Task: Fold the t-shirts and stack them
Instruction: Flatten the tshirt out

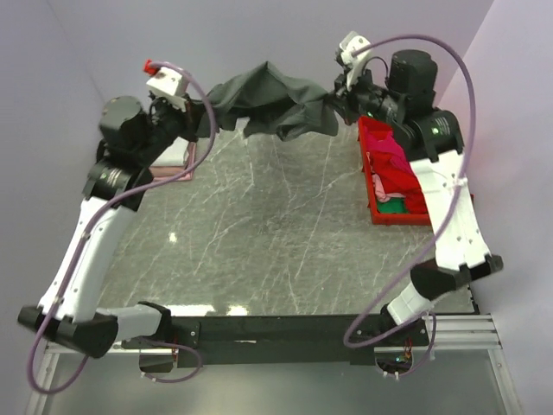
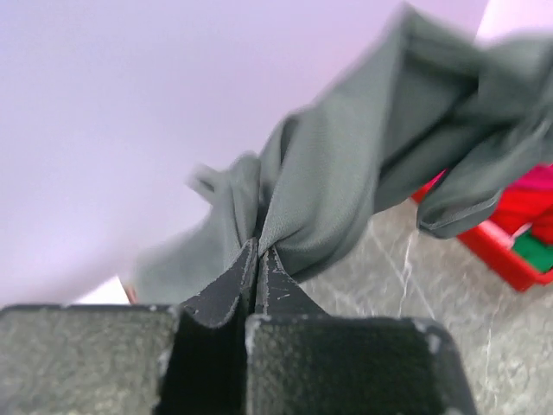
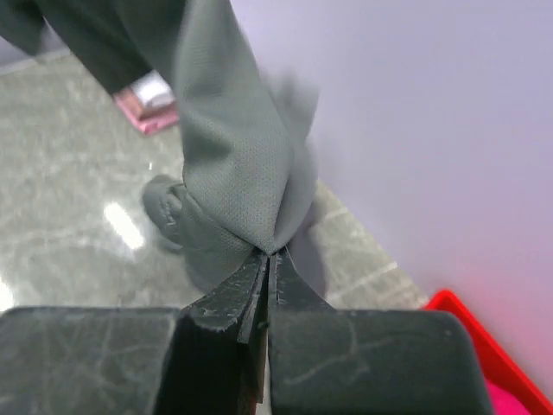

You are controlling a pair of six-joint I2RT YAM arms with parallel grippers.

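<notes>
Charcoal-grey cloth t-shirt [image 1: 272, 104] hangs bunched above worktop [image 1: 259, 242] far edge, strung between arms. Left gripper [image 2: 257, 252] clamped on one end, right gripper [image 3: 266, 252] pinching other. Risk: thin pinch slips if arms spread; cloth lands twisted.

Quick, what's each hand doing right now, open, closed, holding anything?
Left hand: closed, gripping the dark charcoal-grey cloth t-shirt.
Right hand: closed, gripping the same t-shirt.
</notes>
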